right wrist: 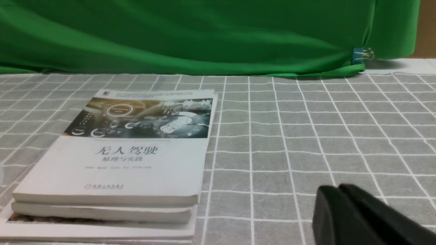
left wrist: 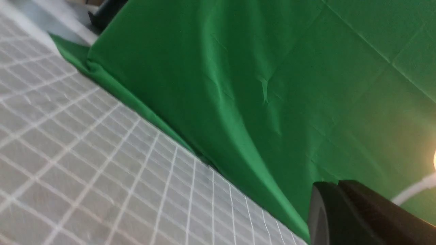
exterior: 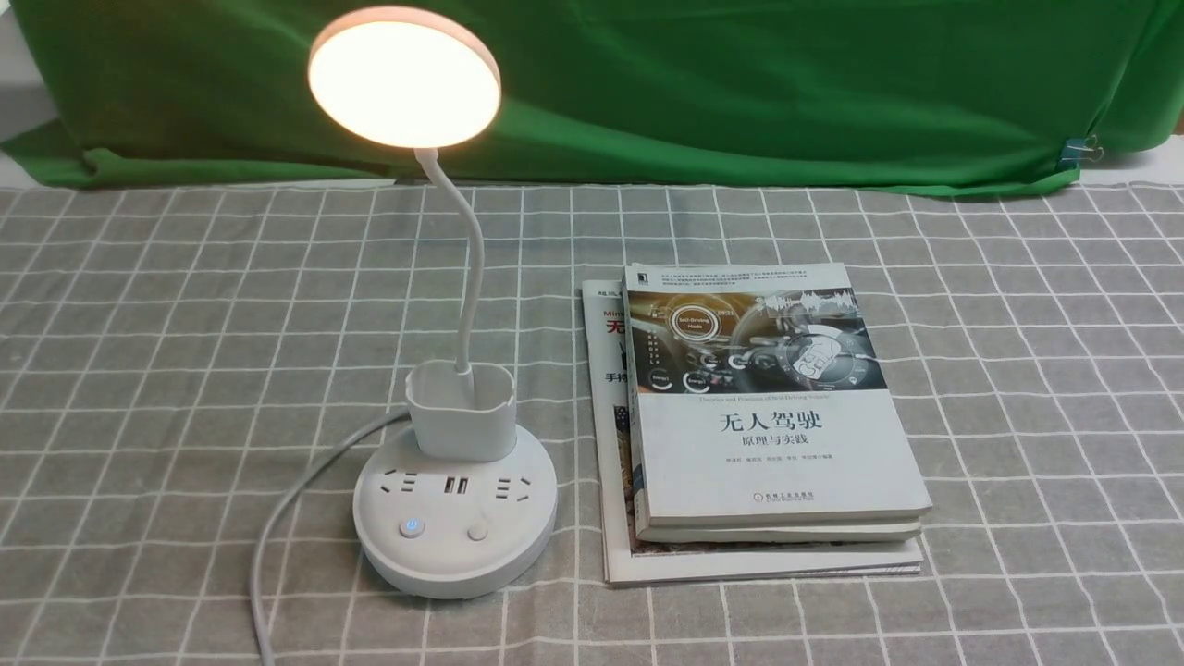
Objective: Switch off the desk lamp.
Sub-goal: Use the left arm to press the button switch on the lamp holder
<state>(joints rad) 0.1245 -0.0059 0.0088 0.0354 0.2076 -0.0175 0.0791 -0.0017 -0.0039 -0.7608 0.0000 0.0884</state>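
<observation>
Lamplight is the first thing on my screen: the desk lamp (exterior: 460, 407) stands on the left-centre part of the desk (exterior: 1017, 370), which is covered by a grey cloth with a white grid. Its round disc head (exterior: 404, 77) glows warm and faces roughly toward my front camera, held high on a thin white neck (exterior: 470, 268) that curves down into the small cup holder (exterior: 460, 410). The holder sits at the back of the round base (exterior: 455, 555), and I can make out sockets across the base top with two buttons nearer to me: the left button (exterior: 410, 528) shows a small blue light, the right button (exterior: 477, 532) is plain white. A white cable (exterior: 277, 527) leaves the base on its left side and runs toward the near edge of the desk. Just beside the base on its right lies a stack of books (exterior: 768, 416), flat, the top cover printed with Chinese characters. A green cloth (exterior: 740, 83) hangs along the back, held by a binder clip (exterior: 1078, 151) at the far right. In the left wrist view, the left pincer (left wrist: 340, 190) shows only as a black tip, its two fingers pressed together with just a seam between them, clear of the desk, with the neck (left wrist: 414, 189) off beyond it. In the right wrist view, the right pincer (right wrist: 340, 192) looks the same, pressed together and gripping nothing, above bare cloth to the right of the books (right wrist: 129, 153).
</observation>
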